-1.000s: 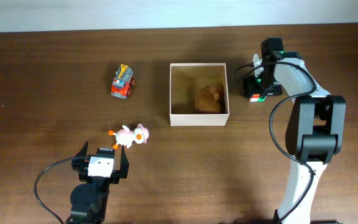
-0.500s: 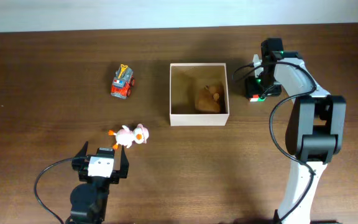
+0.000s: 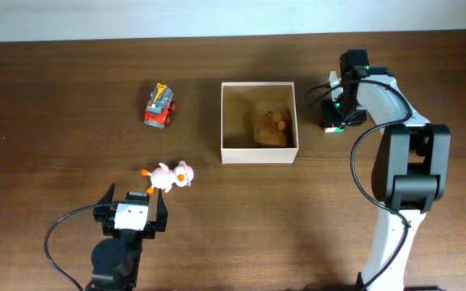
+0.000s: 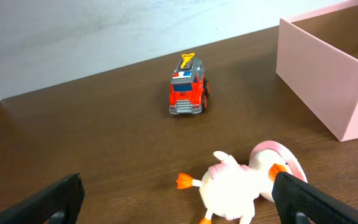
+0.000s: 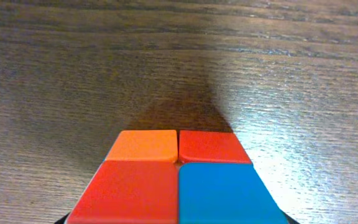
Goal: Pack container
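Note:
The container (image 3: 258, 156) is a square white-walled box with a tan inside, and a brown plush toy (image 3: 270, 127) lies in it. Its wall shows pinkish in the left wrist view (image 4: 328, 81). My right gripper (image 3: 332, 115) is just right of the box, low over the table, closing on a puzzle cube (image 5: 179, 180) with orange, red and blue tiles; the cube hides its fingers. My left gripper (image 4: 182, 200) is open near the front edge (image 3: 133, 200). A white and pink duck toy (image 4: 241, 183) lies just ahead of it (image 3: 168, 175).
A red toy fire truck (image 3: 160, 106) stands on the dark wooden table, left of the box; it also shows in the left wrist view (image 4: 188, 94). A pale wall runs along the far edge of the table.

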